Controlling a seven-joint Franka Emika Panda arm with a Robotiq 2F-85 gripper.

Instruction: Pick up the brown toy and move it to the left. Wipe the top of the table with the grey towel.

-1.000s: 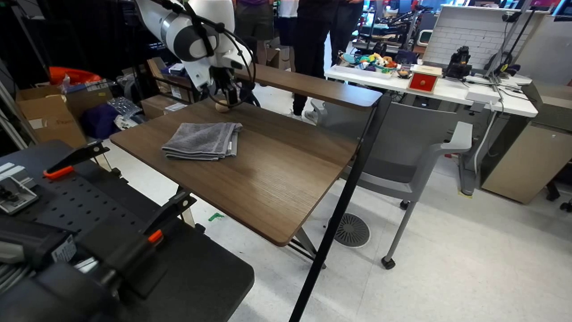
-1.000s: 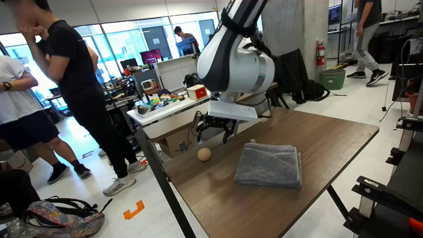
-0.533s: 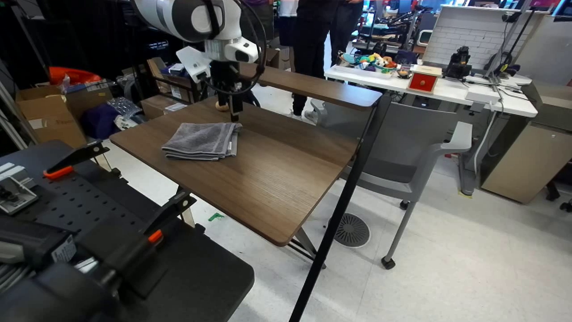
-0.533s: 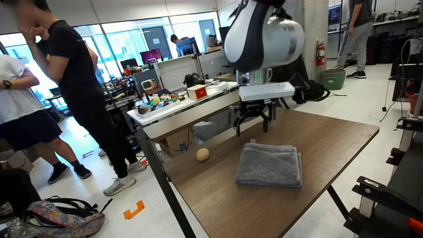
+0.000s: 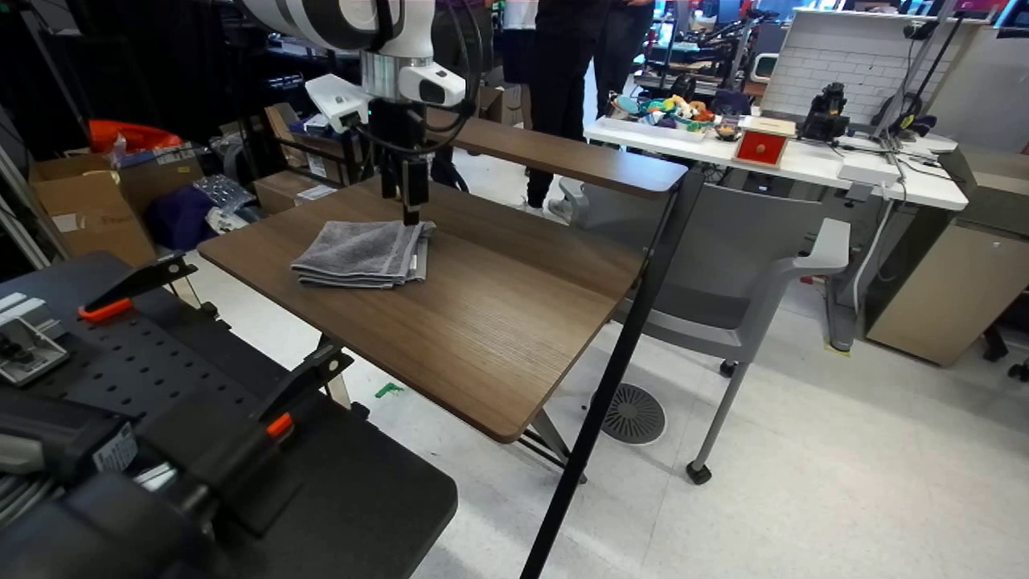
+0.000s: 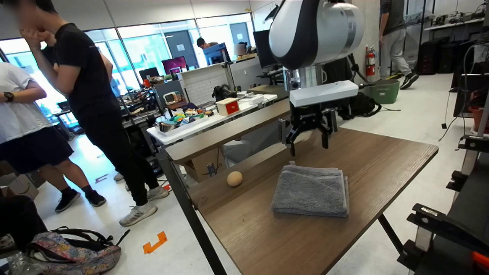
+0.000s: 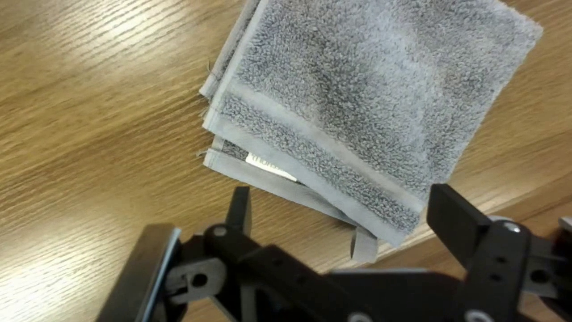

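The brown toy (image 6: 234, 178), a small tan ball, rests on the brown table (image 6: 275, 236) near its raised shelf. In the opposite exterior view the gripper hides it. The grey towel (image 6: 310, 191) lies folded flat on the table (image 5: 482, 338); it also shows in an exterior view (image 5: 362, 253) and in the wrist view (image 7: 357, 89). My gripper (image 6: 308, 148) is open and empty above the towel's shelf-side edge, apart from it. In the wrist view the gripper (image 7: 339, 197) has its fingers wide apart, with a towel corner and small loop between them. It also shows in an exterior view (image 5: 400, 207).
A raised wooden shelf (image 5: 563, 157) runs along one long table edge, with a grey chair (image 5: 723, 265) beyond it. A black slanted leg (image 5: 603, 402) stands at the table's end. A black bench (image 5: 362, 474) with clamps stands opposite the shelf.
The open gripper has moved away from the brown toy, turned more upright, and come over to the towel's edge. The toy stays on the table, barely shifted. The towel has not moved.
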